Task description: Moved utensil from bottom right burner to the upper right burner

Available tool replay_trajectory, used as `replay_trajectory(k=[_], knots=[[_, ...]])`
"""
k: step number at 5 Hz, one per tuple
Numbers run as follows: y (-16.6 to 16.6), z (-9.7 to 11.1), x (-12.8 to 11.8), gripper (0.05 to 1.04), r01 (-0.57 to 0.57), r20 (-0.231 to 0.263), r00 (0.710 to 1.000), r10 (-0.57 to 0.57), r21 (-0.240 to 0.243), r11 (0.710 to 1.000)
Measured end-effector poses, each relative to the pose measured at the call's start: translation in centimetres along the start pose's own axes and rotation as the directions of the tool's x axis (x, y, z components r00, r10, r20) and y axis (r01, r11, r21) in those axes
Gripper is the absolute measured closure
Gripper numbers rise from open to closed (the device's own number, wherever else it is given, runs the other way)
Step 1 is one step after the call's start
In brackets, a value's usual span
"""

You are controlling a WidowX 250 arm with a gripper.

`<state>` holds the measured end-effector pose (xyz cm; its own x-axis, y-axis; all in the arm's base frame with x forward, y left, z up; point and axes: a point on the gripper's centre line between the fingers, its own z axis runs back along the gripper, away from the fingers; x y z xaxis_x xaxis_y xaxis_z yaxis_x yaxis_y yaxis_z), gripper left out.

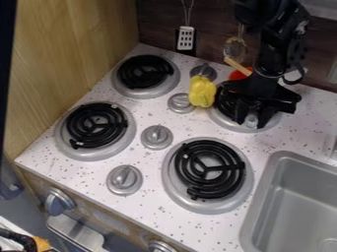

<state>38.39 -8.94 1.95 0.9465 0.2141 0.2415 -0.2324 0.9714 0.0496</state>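
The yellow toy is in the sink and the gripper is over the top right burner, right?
Not quite: the camera view shows the yellow toy on the stovetop, beside the top right burner, not in the sink. The gripper is over that burner.

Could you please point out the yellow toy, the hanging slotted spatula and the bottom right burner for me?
Yellow toy point(202, 92), camera view, middle of its body.
Slotted spatula point(186, 38), camera view, middle of its pale head.
Bottom right burner point(168, 173), camera view, left side of its metal pan.
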Motion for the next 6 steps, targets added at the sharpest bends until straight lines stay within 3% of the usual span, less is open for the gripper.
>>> replay_trajectory(k=[2, 3, 4, 5, 6], knots=[[0.8, -1.1, 0.0, 0.708, -0.018, 0.004, 1.000, 0.018, -0.013, 1.000], [1.0, -1.5, -0.4, 0.640, -0.031, 0.006, 0.999, 0.031, -0.014, 0.999], [1.0, -1.8, -0.8, 0.334, -0.048, -0.001, 0.999, 0.048, -0.020, 0.999], [1.1, -1.9, -1.0, 0.097, -0.073, -0.009, 0.997, 0.072, -0.012, 0.997], [1.3, -1.4, -1.2, 0.083, -0.092, -0.022, 0.996, 0.092, 0.001, 0.996]])
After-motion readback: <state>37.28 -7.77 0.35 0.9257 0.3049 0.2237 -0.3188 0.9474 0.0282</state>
